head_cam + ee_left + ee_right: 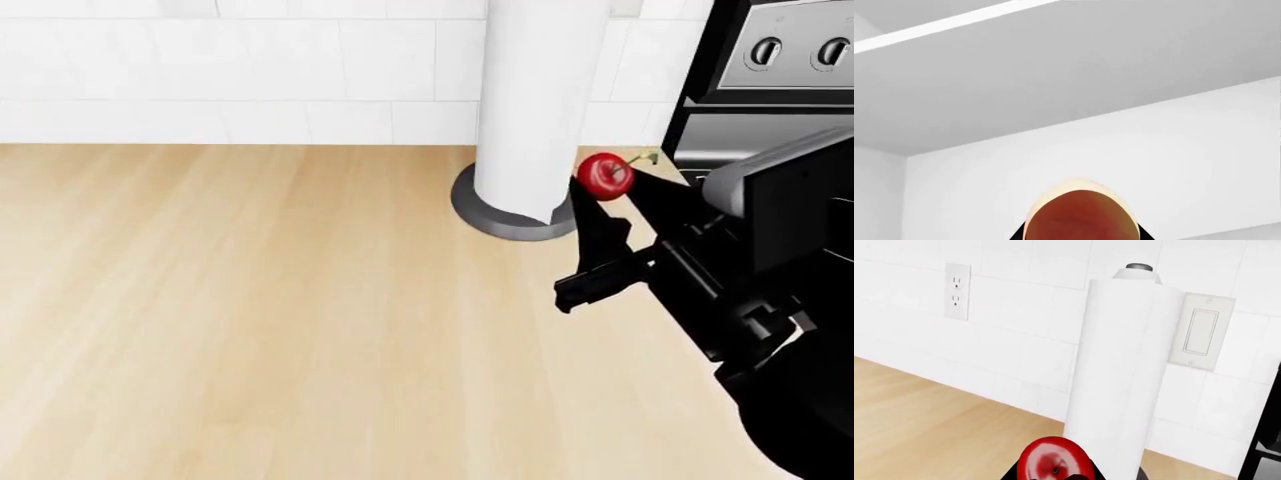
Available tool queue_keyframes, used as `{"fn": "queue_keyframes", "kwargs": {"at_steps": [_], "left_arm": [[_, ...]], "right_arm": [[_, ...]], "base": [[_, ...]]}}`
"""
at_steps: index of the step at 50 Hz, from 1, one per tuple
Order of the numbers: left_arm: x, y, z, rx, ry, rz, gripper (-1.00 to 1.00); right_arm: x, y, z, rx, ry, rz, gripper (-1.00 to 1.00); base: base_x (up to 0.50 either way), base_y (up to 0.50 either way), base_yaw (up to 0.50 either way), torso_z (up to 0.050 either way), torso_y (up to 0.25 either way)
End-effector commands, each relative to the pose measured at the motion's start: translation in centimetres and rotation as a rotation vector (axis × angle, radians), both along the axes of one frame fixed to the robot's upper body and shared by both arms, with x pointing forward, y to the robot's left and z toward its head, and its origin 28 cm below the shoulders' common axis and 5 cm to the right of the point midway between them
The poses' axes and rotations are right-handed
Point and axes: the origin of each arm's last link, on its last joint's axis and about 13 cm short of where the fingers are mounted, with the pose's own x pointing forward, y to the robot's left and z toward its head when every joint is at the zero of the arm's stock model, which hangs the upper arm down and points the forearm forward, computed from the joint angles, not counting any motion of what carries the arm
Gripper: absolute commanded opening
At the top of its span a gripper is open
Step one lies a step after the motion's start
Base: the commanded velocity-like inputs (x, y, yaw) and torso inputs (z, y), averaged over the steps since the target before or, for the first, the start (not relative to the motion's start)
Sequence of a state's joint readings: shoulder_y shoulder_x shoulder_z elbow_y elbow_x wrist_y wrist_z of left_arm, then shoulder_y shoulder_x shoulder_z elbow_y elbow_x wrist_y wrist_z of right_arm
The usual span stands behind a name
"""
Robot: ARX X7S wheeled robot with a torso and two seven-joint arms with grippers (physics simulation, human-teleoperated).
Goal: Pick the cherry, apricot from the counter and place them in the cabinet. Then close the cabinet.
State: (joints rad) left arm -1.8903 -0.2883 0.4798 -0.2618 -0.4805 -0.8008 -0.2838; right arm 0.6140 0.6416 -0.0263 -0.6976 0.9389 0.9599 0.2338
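Two fruits held: right hand (611, 200) pinches cherry (603, 177) above the surface (267, 320), beside paper towel roll (534, 100); left hand, unseen in head view, grips apricot (1079, 217) inside cabinet (1054, 75). Both light, round, slippery; squeeze mid-body gently, skip the stem.

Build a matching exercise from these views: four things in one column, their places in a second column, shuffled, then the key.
Things
1. tiny glossy red cherry
2. pale beige-orange oval apricot
3. tall white paper towel roll
4. white twin-socket wall outlet

Places
A. standing on a round grey base on the light wood-grain counter
B. close in front of the left wrist camera, white cabinet panels behind it
C. on the tiled wall
D. at the tip of the right gripper, above the counter

Pairs: 1-D, 2-B, 3-A, 4-C
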Motion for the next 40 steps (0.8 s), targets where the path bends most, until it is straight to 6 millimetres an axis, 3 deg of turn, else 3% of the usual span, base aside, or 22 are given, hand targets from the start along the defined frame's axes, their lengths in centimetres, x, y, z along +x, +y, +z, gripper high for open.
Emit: {"fn": "queue_keyframes", "kwargs": {"at_steps": [1, 17, 28, 40], "left_arm": [[0.0, -0.5, 1.1, 0.005, -0.014, -0.017, -1.0], [-0.8, -0.7, 1.0, -0.01, -0.035, -0.061, -1.0], [2.4, -0.4, 4.5, 0.054, -0.014, -0.012, -1.0], [4.7, 0.3, 3.9, 0.005, 0.157, -0.112, -1.0]], "right_arm": [[0.2, 0.1, -0.4, -0.012, 0.015, 0.0, -1.0], [0.0, 0.3, -0.6, -0.019, 0.03, 0.006, -1.0], [-0.1, 0.0, -0.6, 0.005, 0.027, -0.007, -1.0], [0.2, 0.3, -0.9, 0.002, 0.033, -0.004, -1.0]], "base": [[0.0, 0.0, 0.0, 0.0, 0.0], [0.0, 0.0, 0.0, 0.0, 0.0], [0.0, 0.0, 0.0, 0.0, 0.0], [0.0, 0.0, 0.0, 0.0, 0.0]]}}
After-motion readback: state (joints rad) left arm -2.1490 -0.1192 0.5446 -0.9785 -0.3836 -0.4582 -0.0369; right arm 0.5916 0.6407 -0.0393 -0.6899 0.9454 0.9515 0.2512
